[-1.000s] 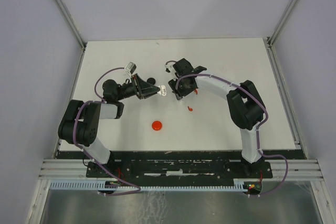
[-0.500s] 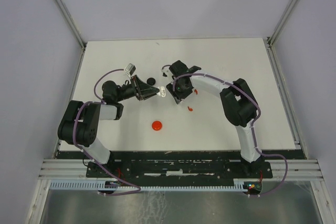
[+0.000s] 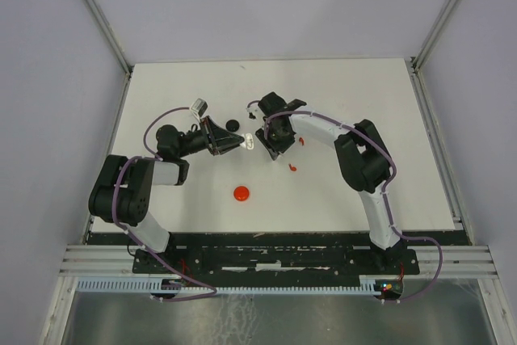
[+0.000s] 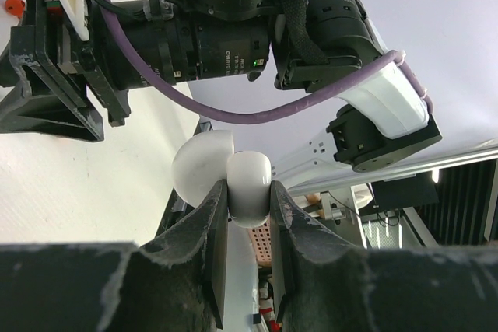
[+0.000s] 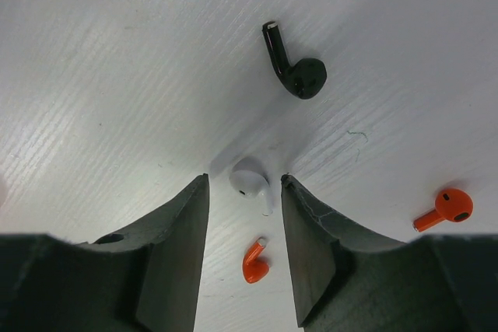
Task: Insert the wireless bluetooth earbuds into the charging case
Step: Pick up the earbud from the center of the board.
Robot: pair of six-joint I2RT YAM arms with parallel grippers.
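My left gripper (image 3: 233, 143) is shut on a white charging case (image 4: 249, 186) with its lid (image 4: 199, 167) hinged open, held off the table (image 3: 347, 94). My right gripper (image 5: 244, 179) is open and points down at the table just right of that case. A white earbud (image 5: 250, 179) lies between its fingertips, apart from both. A red earbud (image 5: 255, 263) lies nearer the wrist, a black earbud (image 5: 296, 73) beyond the tips, and a second red earbud (image 5: 445, 207) to the right. In the top view the right gripper (image 3: 271, 140) hides the white earbud.
A round black case (image 3: 233, 124) lies behind the left gripper and a round red case (image 3: 241, 193) lies toward the near edge. A red earbud (image 3: 292, 169) lies right of it. The right arm crosses the upper part of the left wrist view.
My right gripper has moved a little down, closer to the table. The left gripper has hardly moved.
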